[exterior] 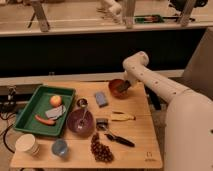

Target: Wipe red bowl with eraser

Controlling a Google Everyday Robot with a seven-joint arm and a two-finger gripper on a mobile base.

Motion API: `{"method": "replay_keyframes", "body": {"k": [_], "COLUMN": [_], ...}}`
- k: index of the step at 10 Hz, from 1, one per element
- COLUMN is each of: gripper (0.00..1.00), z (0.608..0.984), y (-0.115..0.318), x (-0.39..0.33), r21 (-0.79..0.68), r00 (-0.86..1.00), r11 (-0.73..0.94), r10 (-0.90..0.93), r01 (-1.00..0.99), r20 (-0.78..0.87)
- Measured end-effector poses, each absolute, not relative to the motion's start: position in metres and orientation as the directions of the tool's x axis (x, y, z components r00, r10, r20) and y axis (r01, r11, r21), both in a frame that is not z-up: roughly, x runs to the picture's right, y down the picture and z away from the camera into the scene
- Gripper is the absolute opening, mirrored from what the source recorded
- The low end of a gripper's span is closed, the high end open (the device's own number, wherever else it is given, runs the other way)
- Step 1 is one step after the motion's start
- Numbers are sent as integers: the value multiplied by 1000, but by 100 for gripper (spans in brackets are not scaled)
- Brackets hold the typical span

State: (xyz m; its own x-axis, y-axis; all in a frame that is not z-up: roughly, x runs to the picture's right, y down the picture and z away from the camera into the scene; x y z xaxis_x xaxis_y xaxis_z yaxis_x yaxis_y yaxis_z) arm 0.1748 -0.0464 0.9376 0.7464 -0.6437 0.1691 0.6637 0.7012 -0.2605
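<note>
The red bowl (118,88) sits at the far right of the wooden table (135,135). My gripper (123,87) is down at the bowl's right side, inside or just over its rim. The white arm (150,80) comes in from the right. I cannot make out the eraser at the gripper. A small blue-grey block (101,98) lies on the table just left of the bowl.
A green tray (25,112) at left holds an apple (56,100), a carrot and a grey cloth. A purple bowl (80,120) with a spoon, a small metal cup (82,103), grapes (101,149), a banana (122,116), a paper cup (26,145) and a blue cup (60,148) are also on the table.
</note>
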Motion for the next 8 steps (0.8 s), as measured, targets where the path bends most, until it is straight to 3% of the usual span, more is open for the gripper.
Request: {"method": "replay_keyframes", "body": {"k": [8], "gripper": [0], "z": [987], "y": [-74], "x": [147], "r21": [-253], "r00": [734], "r11": [691], "r10": [-659], "r01": [677], "r20": [165]}}
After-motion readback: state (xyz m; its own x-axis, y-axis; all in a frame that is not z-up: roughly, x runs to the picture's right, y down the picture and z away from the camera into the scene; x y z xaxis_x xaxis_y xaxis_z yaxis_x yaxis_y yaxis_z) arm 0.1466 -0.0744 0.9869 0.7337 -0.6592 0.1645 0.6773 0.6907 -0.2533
